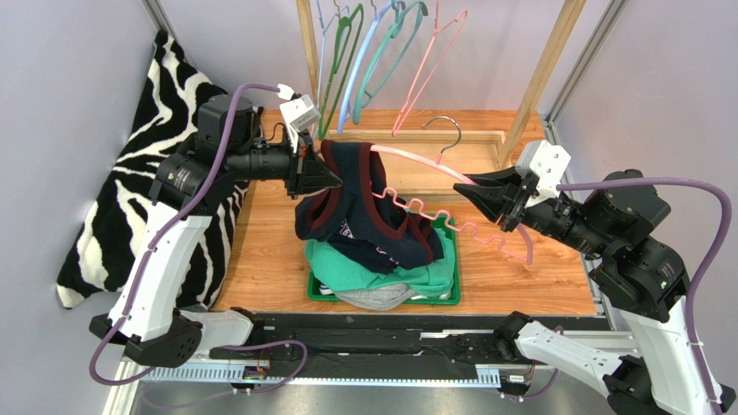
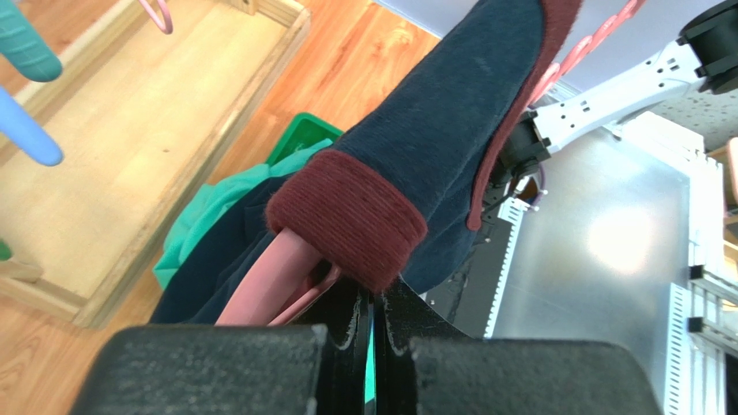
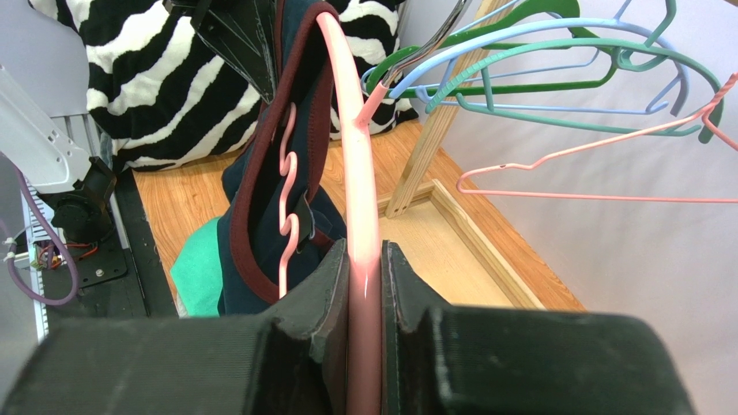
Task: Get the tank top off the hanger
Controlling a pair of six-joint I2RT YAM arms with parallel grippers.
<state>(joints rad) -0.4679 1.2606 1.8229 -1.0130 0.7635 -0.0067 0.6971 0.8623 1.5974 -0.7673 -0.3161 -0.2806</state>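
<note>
**Overhead view, read from the left edge of the bench to the right.** A zebra-striped cushion leans against the wall at the left side and takes no part in the work.

The left gripper (image 1: 333, 179) reaches in from the left. Its jaws are closed on the maroon-trimmed edge of the tank top (image 1: 364, 207), where that edge wraps the left end of the pink hanger (image 1: 416, 160). The wrist view does not settle whether the hanger tip is pinched along with the fabric.

The tank top is on the hanger, bunched at its left end. Its lower part sags onto a green garment (image 1: 424, 275) piled in the green tray (image 1: 454, 285) at the middle of the near edge.

The right gripper (image 1: 463, 192) comes from the right edge, its jaws clamped on the hanger's upper arm.

**Likely faults from here:**
- The strap may snag on the wavy lower bar as the fabric is drawn leftward, stretching the trim instead of clearing the end.
- The narrow bite on the trim may slip under that load.
- The thin hanger arm could twist in the right jaws if the pull runs off its line.
- The sagging hem may drag the piled garment out of the tray.
</note>
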